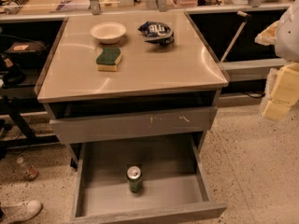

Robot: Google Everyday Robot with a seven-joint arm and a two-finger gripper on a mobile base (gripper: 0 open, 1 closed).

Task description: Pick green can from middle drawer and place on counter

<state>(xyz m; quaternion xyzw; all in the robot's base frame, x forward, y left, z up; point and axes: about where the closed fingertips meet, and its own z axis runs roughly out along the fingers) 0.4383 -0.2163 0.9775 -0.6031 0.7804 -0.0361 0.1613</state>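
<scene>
The green can (134, 178) stands upright on the floor of the open middle drawer (202, 174), near its centre, silver top showing. The drawer is pulled far out below the counter (154, 71). My gripper (280, 94) shows as pale yellow blocks below a white arm at the right edge of the camera view. It is well to the right of the cabinet, above the floor, far from the can and holding nothing that I can see.
On the counter are a white bowl (108, 31), a green-and-yellow sponge (109, 59) and a dark blue snack bag (157, 31). A grey drawer front with white scratches (135, 123) juts out above the open drawer. A white shoe (21, 210) is on the floor at bottom left.
</scene>
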